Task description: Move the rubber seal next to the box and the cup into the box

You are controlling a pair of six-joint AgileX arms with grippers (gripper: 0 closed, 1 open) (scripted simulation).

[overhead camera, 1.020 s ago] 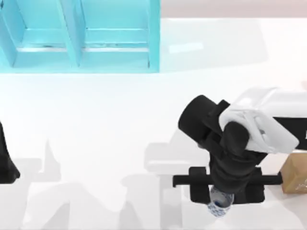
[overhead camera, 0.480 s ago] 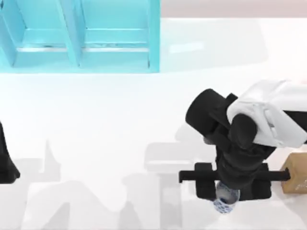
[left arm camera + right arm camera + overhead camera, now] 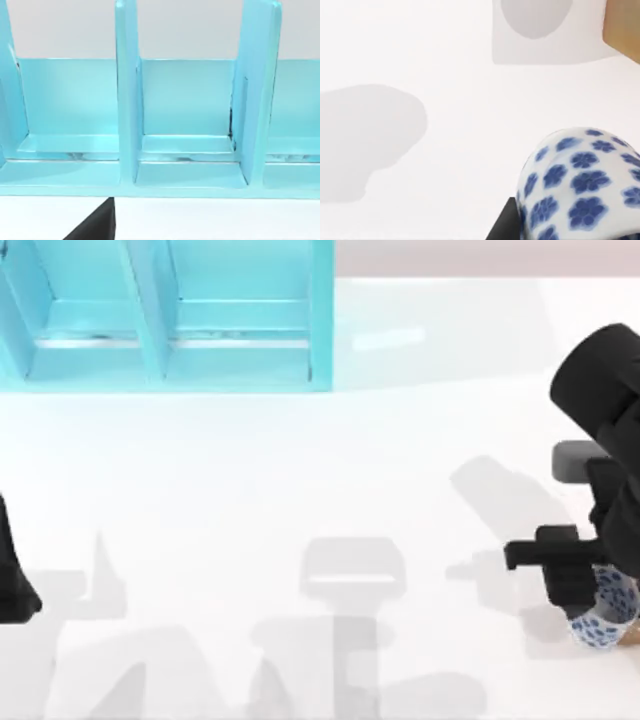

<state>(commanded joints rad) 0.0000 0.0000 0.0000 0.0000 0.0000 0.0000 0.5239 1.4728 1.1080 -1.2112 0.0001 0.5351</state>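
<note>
The right gripper (image 3: 598, 608) is low at the table's (image 3: 300, 490) right edge, pointing down, with the cup (image 3: 604, 612) directly under it. The cup's blue-flowered wall pokes out from beneath the black gripper body. In the right wrist view the cup (image 3: 580, 185) sits right against a dark finger (image 3: 505, 225), its flowered side bulging toward the camera. The gripper looks closed on the cup, though the far finger is hidden. I cannot tell whether the cup touches the table or hangs just above it.

A sliver of tan at the frame's edge just beside the cup is the seal (image 3: 634, 635); the wrist view catches its brown corner (image 3: 622, 25), apart from the cup.

The blue box (image 3: 170, 315), with open compartments, stands at the far left, well apart from the cup. The left arm (image 3: 12, 580) is parked at the left edge, its camera facing the box (image 3: 190, 125).
</note>
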